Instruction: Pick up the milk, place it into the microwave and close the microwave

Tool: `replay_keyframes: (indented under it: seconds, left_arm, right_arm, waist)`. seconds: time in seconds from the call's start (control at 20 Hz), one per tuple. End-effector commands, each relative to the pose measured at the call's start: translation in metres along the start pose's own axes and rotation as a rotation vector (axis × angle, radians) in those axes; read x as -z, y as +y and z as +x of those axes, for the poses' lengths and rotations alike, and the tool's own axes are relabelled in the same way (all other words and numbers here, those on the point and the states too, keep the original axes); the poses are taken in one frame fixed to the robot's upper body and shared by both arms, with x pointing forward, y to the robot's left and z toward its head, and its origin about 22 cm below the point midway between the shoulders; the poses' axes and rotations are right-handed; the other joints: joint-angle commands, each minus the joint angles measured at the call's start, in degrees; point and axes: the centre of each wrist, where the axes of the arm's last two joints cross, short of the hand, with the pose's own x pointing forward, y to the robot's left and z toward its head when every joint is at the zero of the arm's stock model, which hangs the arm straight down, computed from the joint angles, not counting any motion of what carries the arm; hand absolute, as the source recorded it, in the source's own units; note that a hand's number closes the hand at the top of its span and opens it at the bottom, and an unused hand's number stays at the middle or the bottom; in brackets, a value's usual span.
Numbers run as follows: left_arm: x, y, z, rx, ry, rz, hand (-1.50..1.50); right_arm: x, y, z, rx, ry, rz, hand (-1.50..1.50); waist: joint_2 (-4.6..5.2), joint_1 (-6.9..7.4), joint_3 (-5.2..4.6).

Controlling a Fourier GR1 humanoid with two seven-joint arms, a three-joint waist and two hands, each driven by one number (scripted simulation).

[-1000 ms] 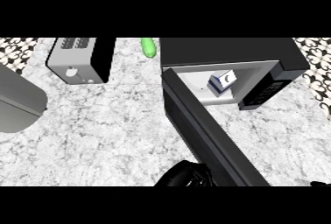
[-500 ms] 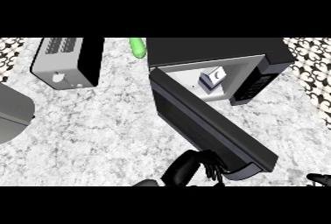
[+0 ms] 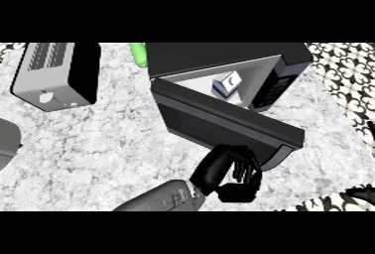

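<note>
On the marble table (image 3: 95,144), microwave (image 3: 219,59) door (image 3: 227,124) has swung further shut vs before. Milk (image 3: 227,84) sits inside. Left hand (image 3: 227,171) has moved up onto door's edge, fingers (image 3: 245,158) bent against it, holding nothing.

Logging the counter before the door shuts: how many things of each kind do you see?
Microwave: 1
Milk carton: 1
Toaster: 1
Green item: 1
Grey object at the left edge: 1
Total: 5

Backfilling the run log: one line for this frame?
stage: closing door | milk: inside microwave | door: partly open | left hand: open, at door's outer face | right hand: partly in view
</note>
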Motion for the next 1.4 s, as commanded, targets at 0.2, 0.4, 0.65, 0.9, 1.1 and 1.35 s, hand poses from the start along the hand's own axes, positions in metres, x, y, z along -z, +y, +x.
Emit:
replay_keyframes:
  seconds: [0.2,0.4,0.65,0.9,1.1,1.35]
  left_arm:
    - [0.041,0.02,0.032,0.024,-0.079,0.083,1.5]
    - [0.055,0.029,0.039,0.036,-0.091,0.111,1.5]
    - [0.072,0.041,0.053,0.048,-0.1,0.155,1.5]
    - [0.084,0.051,0.06,0.06,-0.093,0.195,1.5]
    - [0.094,0.058,0.068,0.072,-0.101,0.218,1.5]
    - [0.103,0.066,0.075,0.075,-0.096,0.254,1.5]
  right_arm:
    - [0.031,0.005,0.016,0.064,-0.098,0.121,-1.5]
    - [0.051,0.002,0.029,0.059,-0.137,0.137,-1.5]
    - [0.066,0.009,0.036,0.104,-0.158,0.183,-1.5]
    - [0.081,0.013,0.045,0.133,-0.181,0.216,-1.5]
    - [0.091,0.019,0.052,0.155,-0.185,0.287,-1.5]
    - [0.101,0.028,0.058,0.204,-0.19,0.367,-1.5]
  waist:
    - [1.13,-4.1,0.24]
    - [1.92,-5.11,0.32]
    - [2.74,-6.99,0.51]
    - [3.4,-8.53,0.62]
    - [3.77,-9.76,0.72]
    - [4.05,-10.86,0.79]
